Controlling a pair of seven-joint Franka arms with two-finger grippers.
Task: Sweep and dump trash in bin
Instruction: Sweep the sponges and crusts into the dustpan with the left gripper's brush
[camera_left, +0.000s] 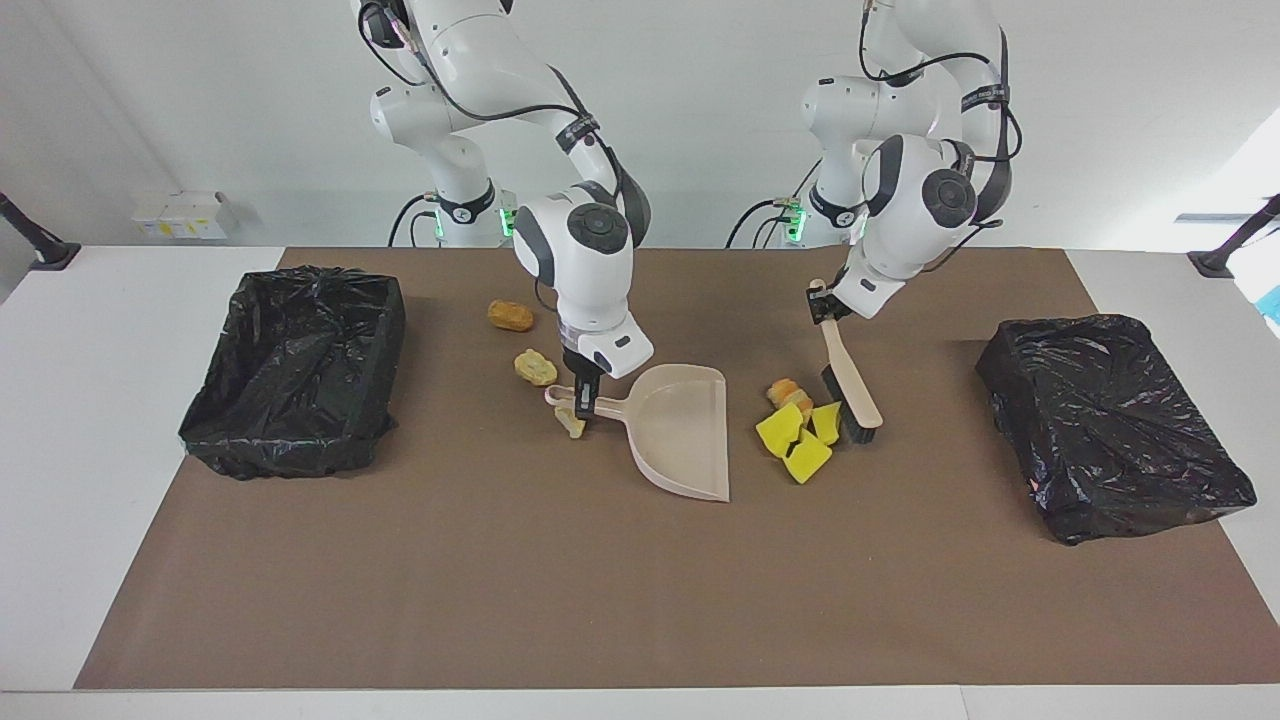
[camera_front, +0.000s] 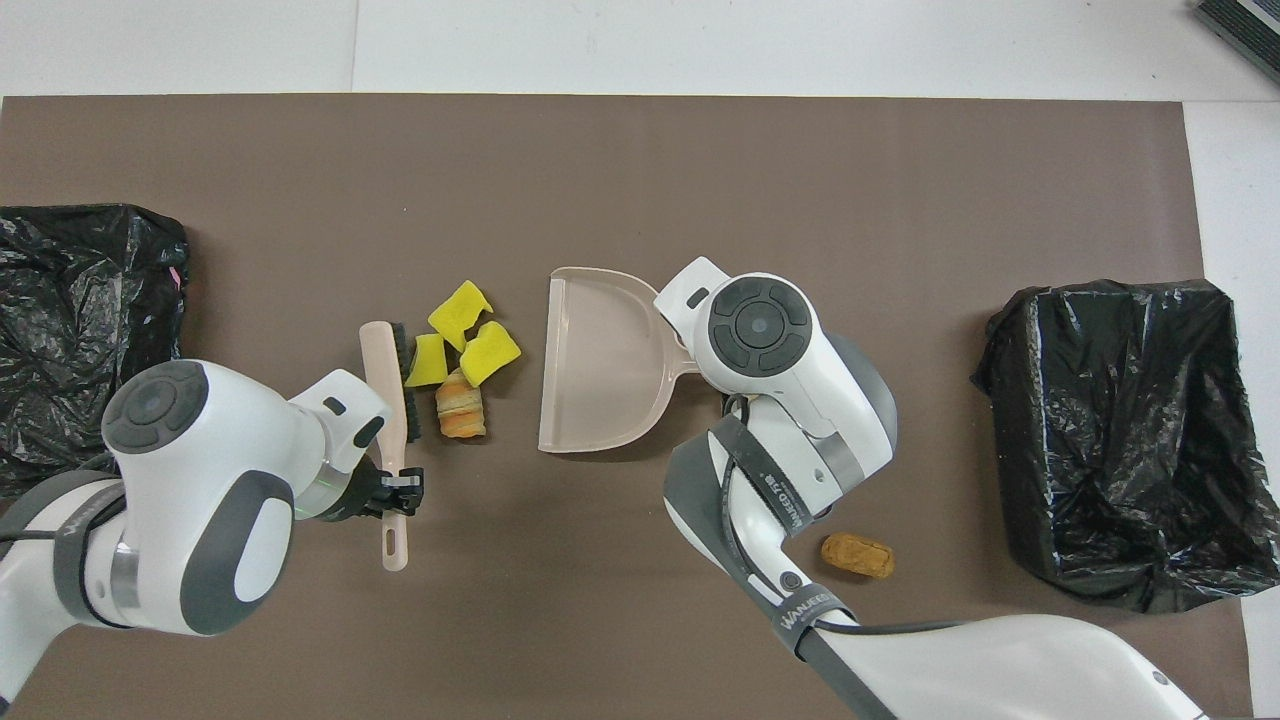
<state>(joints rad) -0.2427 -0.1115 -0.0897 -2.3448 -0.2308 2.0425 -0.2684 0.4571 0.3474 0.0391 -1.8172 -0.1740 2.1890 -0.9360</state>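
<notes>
My left gripper (camera_left: 822, 305) is clamped on the brush (camera_left: 852, 385) handle, bristles touching the yellow sponge chunks (camera_left: 795, 440) and striped roll (camera_front: 461, 414). My right gripper (camera_left: 585, 398) is clamped on the dustpan (camera_left: 685, 430) handle, its open lip just beside the pile. To sweep well, I judge: keep bristles on the counter (camera_left: 500, 580), lip flat, push straight in. The facing view shows two tan lumps (camera_left: 536, 367) by the dustpan handle, which my right arm hides in the overhead view; the brown lump (camera_front: 857, 556) and black bin (camera_front: 1120, 440) show in both.
</notes>
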